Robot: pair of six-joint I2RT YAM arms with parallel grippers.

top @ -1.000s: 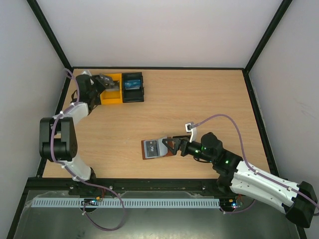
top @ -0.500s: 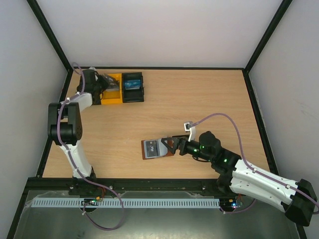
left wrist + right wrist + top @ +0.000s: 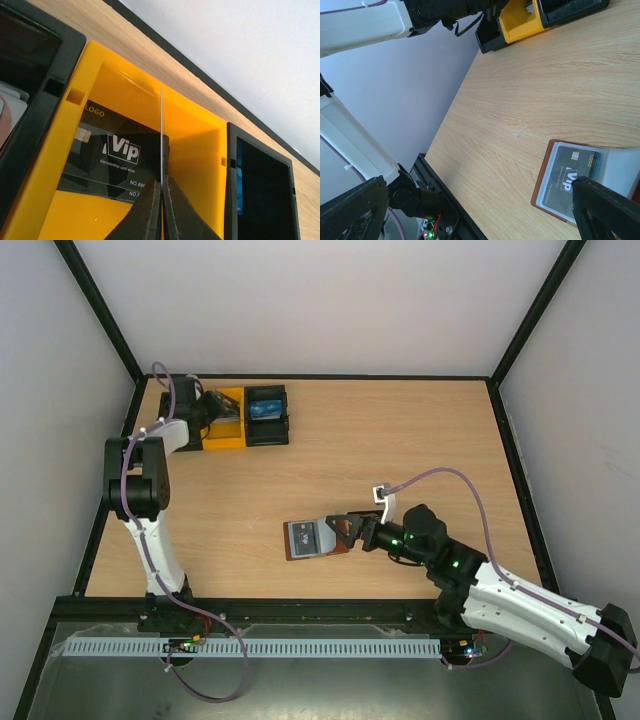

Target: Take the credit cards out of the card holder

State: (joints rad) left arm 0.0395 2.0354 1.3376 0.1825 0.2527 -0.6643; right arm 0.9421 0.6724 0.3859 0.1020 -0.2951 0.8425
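My left gripper [image 3: 161, 186] is shut on a thin credit card [image 3: 161, 135], seen edge-on and upright over the yellow bin [image 3: 200, 150]. A black "Vip" card [image 3: 110, 155] lies flat in that bin beneath it. In the top view the left gripper [image 3: 212, 405] is at the yellow bin [image 3: 225, 425] in the back left corner. The brown card holder [image 3: 300, 540] lies open on the table, with a black "Vip" card [image 3: 570, 175] in its pocket. My right gripper [image 3: 338, 530] stands open over the holder's right part, one finger [image 3: 605, 210] at its edge.
A black bin [image 3: 267, 415] with something blue inside stands right of the yellow one. Another black bin [image 3: 30, 75] sits on the yellow bin's other side. The table's black frame [image 3: 300, 377] runs just behind the bins.
The left arm's elbow has swung down and toward the back while its gripper stayed at the yellow bin. The right arm and the card holder have not moved.
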